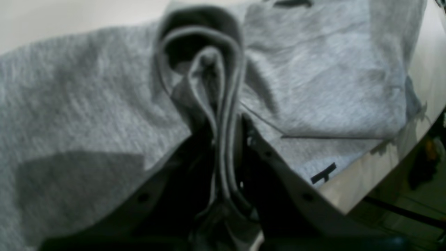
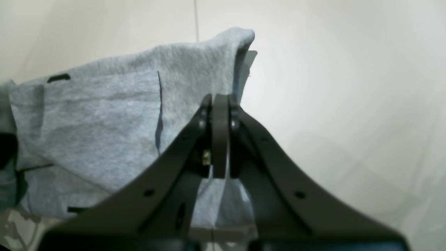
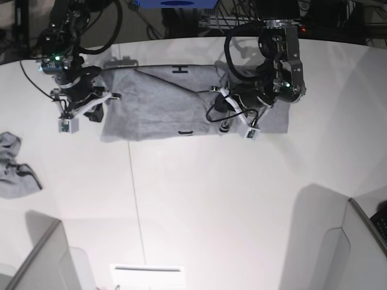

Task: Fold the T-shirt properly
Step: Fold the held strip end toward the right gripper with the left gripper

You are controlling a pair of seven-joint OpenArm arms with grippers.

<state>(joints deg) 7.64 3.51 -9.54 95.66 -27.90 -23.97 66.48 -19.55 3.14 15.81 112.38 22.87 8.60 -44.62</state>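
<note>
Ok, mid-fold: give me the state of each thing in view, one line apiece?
T-shirt: spread on the table, partly folded, pinched in one place.
Left end effector: shut on a bunched fold of shirt.
Right end effector: shut in the air near the shirt's edge.
Small grey cloth: crumpled, lying apart at the table's edge.

A broad white table (image 3: 199, 199) with a thin seam fills the base view, grey partition panels (image 3: 42, 260) at 7 and 4 o'clock, dark cable-cluttered equipment (image 3: 175, 12) along 12 o'clock.
</note>
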